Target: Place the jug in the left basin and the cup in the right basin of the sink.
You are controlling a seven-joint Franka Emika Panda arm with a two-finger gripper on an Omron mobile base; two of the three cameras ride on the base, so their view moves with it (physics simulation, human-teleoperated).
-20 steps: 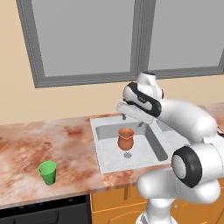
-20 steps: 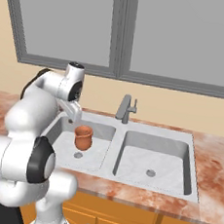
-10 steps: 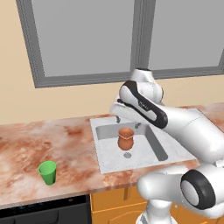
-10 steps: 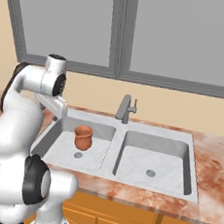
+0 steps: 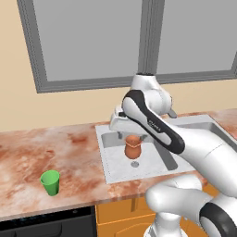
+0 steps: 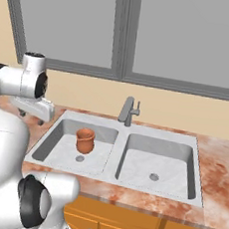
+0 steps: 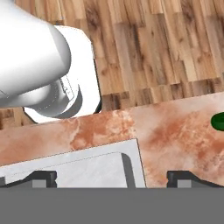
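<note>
The green cup (image 5: 50, 182) stands upright on the marble tabletop (image 5: 55, 152), well apart from the sink (image 6: 196, 167). Farther back, the brown jug (image 6: 85, 140) stands upright in the left basin (image 6: 57, 153). Above the sink's far-left corner hangs the hand (image 5: 121, 130), fingers spread, grasping nothing.

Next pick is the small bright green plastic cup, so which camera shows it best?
The left base view: the small bright green plastic cup stands whole and upright on the marbled counter, left of the sink. The hand view catches just a green sliver at its right edge.
</note>
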